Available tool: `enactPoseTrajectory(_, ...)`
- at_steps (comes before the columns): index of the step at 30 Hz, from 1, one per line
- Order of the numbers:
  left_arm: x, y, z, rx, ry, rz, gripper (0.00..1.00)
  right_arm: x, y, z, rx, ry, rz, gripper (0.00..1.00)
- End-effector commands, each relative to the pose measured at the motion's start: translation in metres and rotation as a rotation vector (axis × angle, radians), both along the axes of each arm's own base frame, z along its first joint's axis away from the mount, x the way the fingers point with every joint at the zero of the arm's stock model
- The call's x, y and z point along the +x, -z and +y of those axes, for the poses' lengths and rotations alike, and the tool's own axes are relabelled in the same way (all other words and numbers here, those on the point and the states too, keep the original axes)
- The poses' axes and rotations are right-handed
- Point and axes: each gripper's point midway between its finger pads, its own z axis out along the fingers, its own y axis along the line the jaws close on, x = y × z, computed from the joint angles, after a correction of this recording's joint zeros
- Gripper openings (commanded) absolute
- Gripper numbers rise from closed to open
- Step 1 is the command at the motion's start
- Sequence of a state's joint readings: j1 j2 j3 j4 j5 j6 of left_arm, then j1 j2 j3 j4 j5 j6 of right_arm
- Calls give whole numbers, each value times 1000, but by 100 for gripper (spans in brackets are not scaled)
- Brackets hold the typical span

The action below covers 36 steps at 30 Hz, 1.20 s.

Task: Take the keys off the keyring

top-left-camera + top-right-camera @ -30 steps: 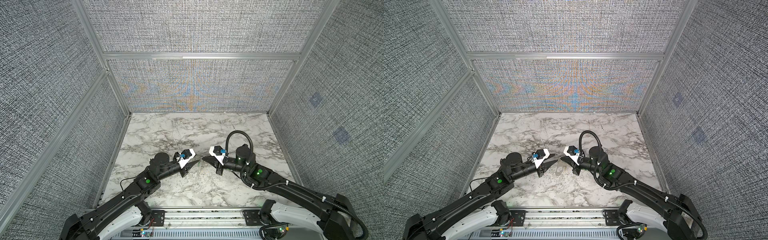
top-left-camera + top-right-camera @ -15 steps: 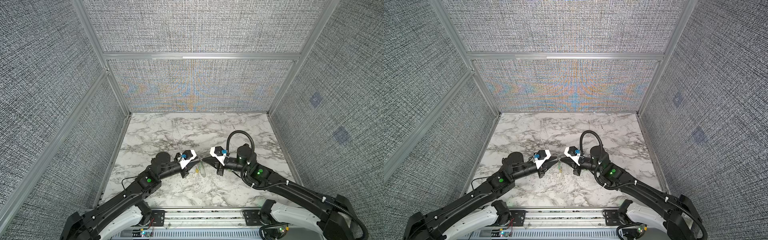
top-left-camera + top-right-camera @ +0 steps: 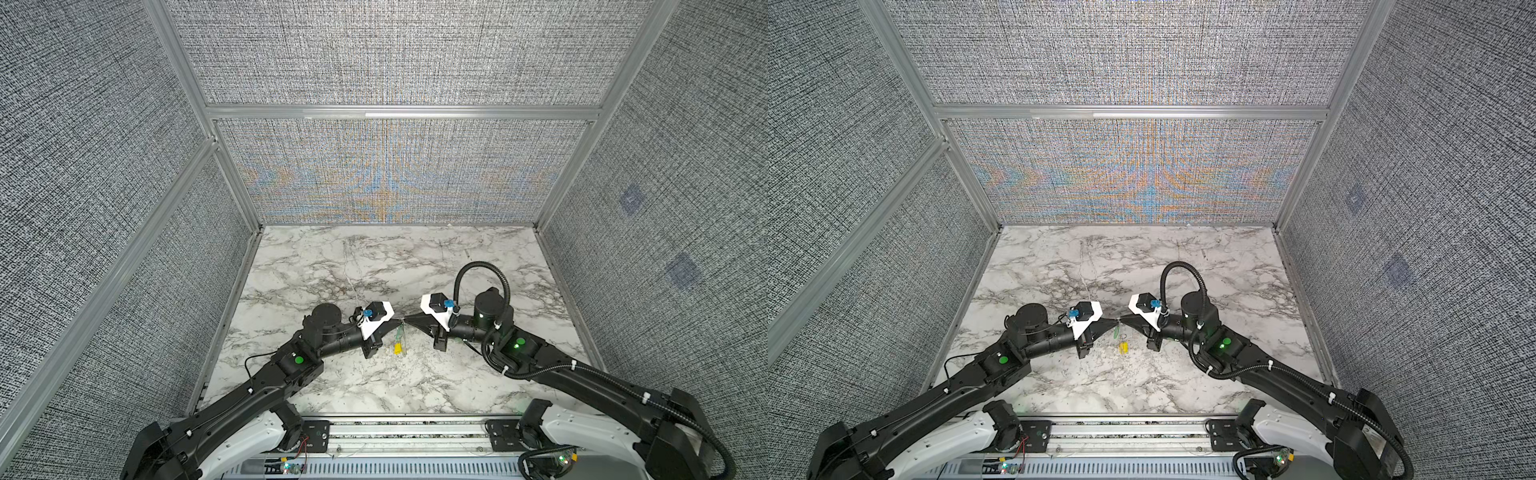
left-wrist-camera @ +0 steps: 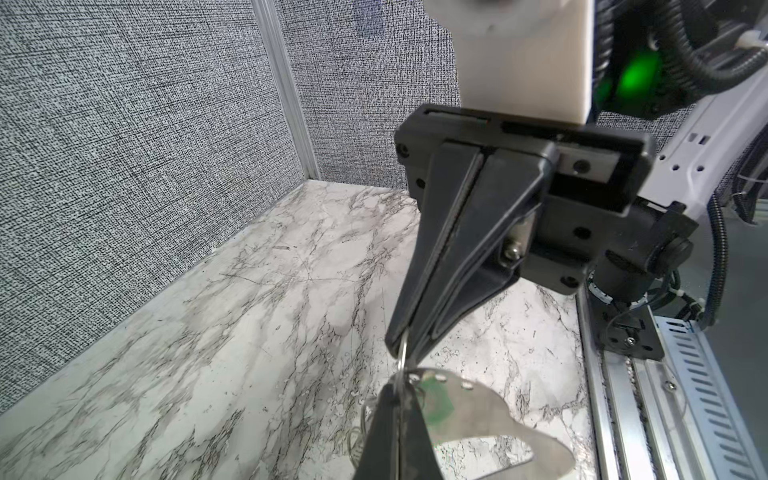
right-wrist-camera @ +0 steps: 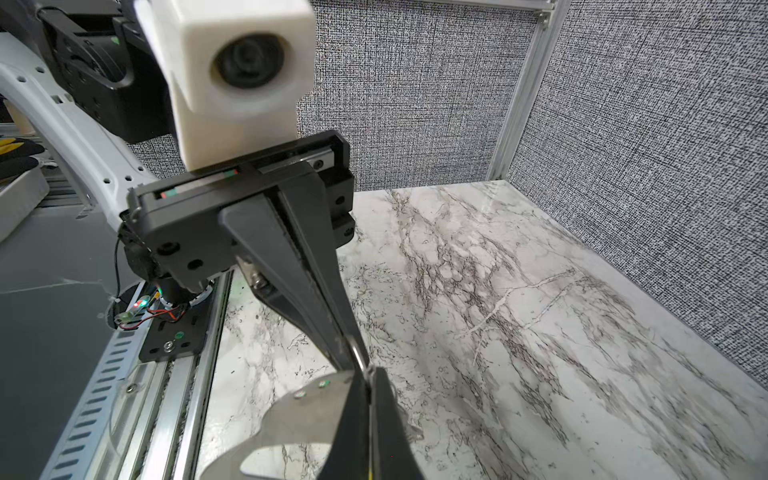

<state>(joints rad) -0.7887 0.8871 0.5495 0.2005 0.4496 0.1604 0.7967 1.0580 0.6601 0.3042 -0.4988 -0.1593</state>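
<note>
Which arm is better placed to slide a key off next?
Left, probably: left end effector and right end effector both pinch the keyring, but the keys hang nearer the left tip.

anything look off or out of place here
Nothing spilled or broken. The only unusual thing: the keyring is held up off the marble table, pinched between the shut tips of the left tool and right tool, with the green tag and yellow tag dangling under it. The marble shows only scratches.
</note>
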Motion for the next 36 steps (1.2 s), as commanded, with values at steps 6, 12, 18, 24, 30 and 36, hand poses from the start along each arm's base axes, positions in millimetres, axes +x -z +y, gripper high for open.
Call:
enactPoseTrajectory(6, -1, -6, -2, 10, 17, -22, 0, -2, -6, 0, 15, -7, -25, 8)
enactPoseTrajectory(12, 3, 5, -3, 161, 31, 22, 0, 14, -6, -22, -110, 127, -148, 30)
enactPoseTrajectory(18, 3, 11, -8, 261, 73, 70, 0, 14, -5, -32, -227, 131, -204, 31)
enactPoseTrajectory(24, 8, 8, -13, 279, 81, 86, 0, 9, -5, -27, -241, 88, -186, 26)
enactPoseTrajectory(30, 13, 8, -16, 302, 70, 115, 0, 2, -5, -21, -213, 48, -116, 22)
enactPoseTrajectory(36, 14, 8, -17, 307, 69, 124, 0, 5, -2, -18, -212, 62, -58, 21)
